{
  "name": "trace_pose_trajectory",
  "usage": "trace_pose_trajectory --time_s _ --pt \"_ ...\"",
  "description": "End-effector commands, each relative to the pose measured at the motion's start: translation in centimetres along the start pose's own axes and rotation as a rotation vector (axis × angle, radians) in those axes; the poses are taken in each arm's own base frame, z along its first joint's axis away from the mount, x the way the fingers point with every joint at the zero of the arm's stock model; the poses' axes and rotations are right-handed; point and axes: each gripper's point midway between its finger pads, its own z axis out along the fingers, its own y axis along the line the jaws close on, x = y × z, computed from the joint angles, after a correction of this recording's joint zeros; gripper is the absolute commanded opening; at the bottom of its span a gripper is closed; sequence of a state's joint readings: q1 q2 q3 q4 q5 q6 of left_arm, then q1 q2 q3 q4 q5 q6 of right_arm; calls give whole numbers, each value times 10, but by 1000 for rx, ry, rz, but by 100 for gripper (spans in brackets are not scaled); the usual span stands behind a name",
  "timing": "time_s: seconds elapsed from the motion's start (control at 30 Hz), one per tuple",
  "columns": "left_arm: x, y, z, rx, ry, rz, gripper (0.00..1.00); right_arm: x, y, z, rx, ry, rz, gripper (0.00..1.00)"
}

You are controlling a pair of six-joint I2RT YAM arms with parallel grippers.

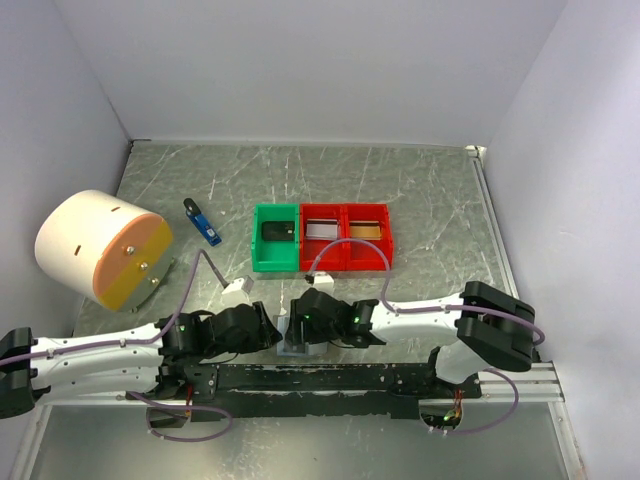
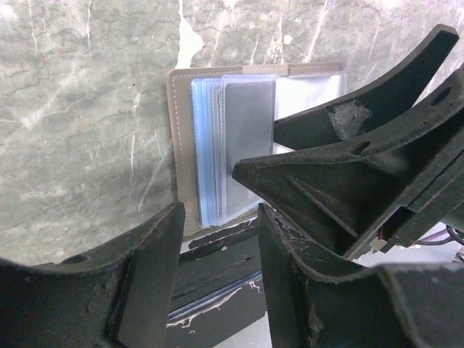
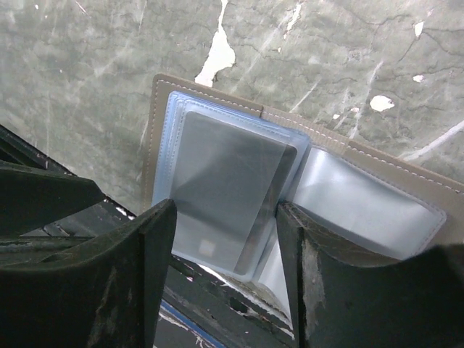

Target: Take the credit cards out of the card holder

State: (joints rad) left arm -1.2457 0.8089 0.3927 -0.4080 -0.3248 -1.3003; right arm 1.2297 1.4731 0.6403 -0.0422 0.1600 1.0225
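Hovering over the card holder [image 1: 293,340] lying open on the worktop [image 1: 430,200], lower centre of the overhead view; holding left end effector [image 2: 219,217] and right end effector [image 3: 226,217] half-parted, gripping nothing; facing the grey card [image 3: 228,177] end-on with the right one, long axis pointing up-frame, likely nearer
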Motion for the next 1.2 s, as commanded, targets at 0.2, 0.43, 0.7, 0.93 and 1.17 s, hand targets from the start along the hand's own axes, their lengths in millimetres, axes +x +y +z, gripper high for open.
trace_pose_trajectory --time_s 0.2,0.43,0.7,0.93,1.17 --pt "-2 3 1 -9 -23 -33 55 6 -32 6 223 65 -76 68" --pt "-8 15 -6 -31 -52 -62 56 6 -39 11 296 66 -102 68" --pt "-9 16 -9 -19 -61 -56 57 11 -28 14 202 72 -74 60" --pt "-6 4 -4 19 -38 -16 59 13 -12 10 33 65 4 56" --pt "-2 -4 2 24 -19 -1 58 11 -26 9 60 65 16 62"
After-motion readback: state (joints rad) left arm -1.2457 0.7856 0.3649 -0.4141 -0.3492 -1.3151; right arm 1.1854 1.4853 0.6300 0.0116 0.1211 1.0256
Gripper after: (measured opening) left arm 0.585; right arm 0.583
